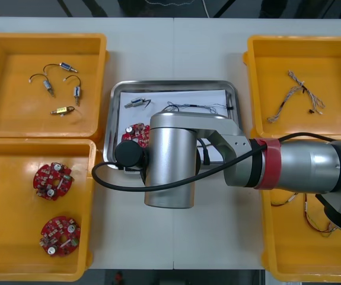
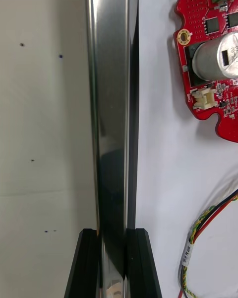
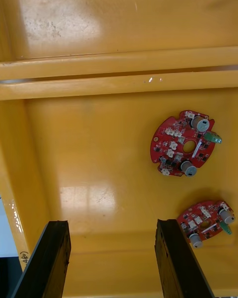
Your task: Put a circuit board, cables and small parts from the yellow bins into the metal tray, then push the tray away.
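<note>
The metal tray (image 1: 173, 85), white inside, lies between the bins, and my right arm reaches over its near part. In the tray lie a red circuit board (image 1: 136, 133), a small metal part (image 1: 137, 102) and cables (image 1: 194, 108). In the right wrist view my right gripper (image 2: 113, 233) is shut on the tray's shiny rim (image 2: 111, 104), one finger at each side of it. The circuit board (image 2: 210, 64) and a red and yellow cable (image 2: 198, 248) lie just inside. My left gripper (image 3: 111, 226) hangs open over the near left bin (image 3: 99, 169), close to two circuit boards (image 3: 184, 143).
The far left bin (image 1: 4, 113) holds several small metal parts (image 1: 57, 89). Two boards (image 1: 53, 180) lie in the near left bin (image 1: 10, 225). A twisted cable (image 1: 295, 95) lies in the far right bin (image 1: 336, 71); thin cables (image 1: 312, 214) lie in the near right bin (image 1: 283, 237).
</note>
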Robot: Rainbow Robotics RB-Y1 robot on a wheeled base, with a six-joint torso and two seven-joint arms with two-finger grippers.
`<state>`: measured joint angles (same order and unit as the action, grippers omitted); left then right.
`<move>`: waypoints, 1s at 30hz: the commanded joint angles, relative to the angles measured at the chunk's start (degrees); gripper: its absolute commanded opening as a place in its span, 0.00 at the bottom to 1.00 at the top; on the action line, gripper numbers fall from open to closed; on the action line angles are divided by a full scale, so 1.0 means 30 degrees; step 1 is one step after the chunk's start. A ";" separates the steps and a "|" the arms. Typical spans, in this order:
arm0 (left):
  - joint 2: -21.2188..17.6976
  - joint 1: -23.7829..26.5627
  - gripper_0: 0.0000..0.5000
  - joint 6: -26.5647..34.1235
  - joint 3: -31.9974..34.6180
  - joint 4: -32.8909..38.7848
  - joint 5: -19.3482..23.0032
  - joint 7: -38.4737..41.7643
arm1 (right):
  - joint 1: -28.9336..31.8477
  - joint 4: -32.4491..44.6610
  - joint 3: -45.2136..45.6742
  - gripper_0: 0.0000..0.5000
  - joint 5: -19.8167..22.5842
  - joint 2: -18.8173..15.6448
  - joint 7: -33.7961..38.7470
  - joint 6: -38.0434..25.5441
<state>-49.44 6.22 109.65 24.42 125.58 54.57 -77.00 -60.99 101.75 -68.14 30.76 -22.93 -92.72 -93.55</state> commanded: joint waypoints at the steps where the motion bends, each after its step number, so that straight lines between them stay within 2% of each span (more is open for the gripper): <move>1: -0.0777 -0.0316 1.00 0.0115 0.0589 0.0502 0.0149 -0.0496 | -0.1410 -0.0488 0.0478 0.00 0.0146 -0.0090 -0.0178 0.0305; 12: -0.0777 -0.0316 1.00 0.0115 0.0589 0.0502 0.0149 -0.0496 | -0.2933 -0.2363 0.0653 0.00 0.1289 0.0262 -0.0588 0.0979; 30: -0.0777 -0.0316 1.00 0.0115 0.0589 0.0502 0.0149 -0.0496 | -0.4398 -0.4648 0.0624 0.00 0.1347 0.0614 -0.1672 0.2502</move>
<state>-49.44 6.22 109.65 24.42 125.58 54.57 -77.00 -70.18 88.36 -68.03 34.33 -22.48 -95.94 -86.98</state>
